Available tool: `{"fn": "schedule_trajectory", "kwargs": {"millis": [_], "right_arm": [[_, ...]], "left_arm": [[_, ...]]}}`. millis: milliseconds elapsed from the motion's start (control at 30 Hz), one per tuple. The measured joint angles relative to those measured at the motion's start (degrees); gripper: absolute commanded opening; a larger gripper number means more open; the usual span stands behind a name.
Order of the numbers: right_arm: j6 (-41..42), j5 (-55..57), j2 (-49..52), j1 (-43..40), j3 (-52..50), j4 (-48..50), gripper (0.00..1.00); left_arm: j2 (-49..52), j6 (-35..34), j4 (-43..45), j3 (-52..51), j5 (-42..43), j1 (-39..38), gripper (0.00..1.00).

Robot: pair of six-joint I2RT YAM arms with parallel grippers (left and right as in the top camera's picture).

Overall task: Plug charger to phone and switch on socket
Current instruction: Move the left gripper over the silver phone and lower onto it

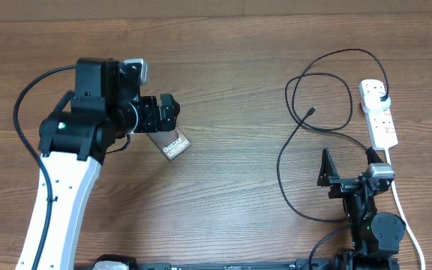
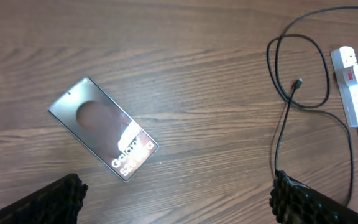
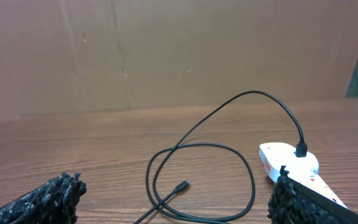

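Two pincers stand spread and empty: left gripper hovers over the phone left of centre; right gripper sits lower right beside the charger, which is plugged into the socket.

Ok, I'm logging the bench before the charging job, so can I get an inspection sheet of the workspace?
Surface: wood-grain table, no spills seen.
Job's things: phone lies flat and angled; socket at the right; charger plugged into socket, its connector tip loose, apart from the phone.
Clutter: nothing seen.
Tools: left tool open, empty, by the phone; right tool open, empty, near the socket.
Cables: charger looped on the table; white cord leaves the socket.
Surroundings: brown board wall behind.
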Motion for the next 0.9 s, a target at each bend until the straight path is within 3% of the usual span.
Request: {"fn": "schedule_trajectory", "kwargs": {"millis": [433, 600, 900], "right_arm": [[0.0, 0.0, 0.0, 0.0, 0.0, 0.0, 1.0], [0.0, 0.0, 0.0, 0.0, 0.0, 0.0, 1.0], [0.0, 0.0, 0.0, 0.0, 0.0, 0.0, 1.0]], "left_arm": [[2.3, -23.3, -4.0, 0.6, -12.4, 0.0, 1.0], [4.5, -27.8, -8.1, 5.4, -15.9, 0.0, 1.0], [20.2, -30.7, -20.0, 23.1, -17.8, 0.0, 1.0]]}}
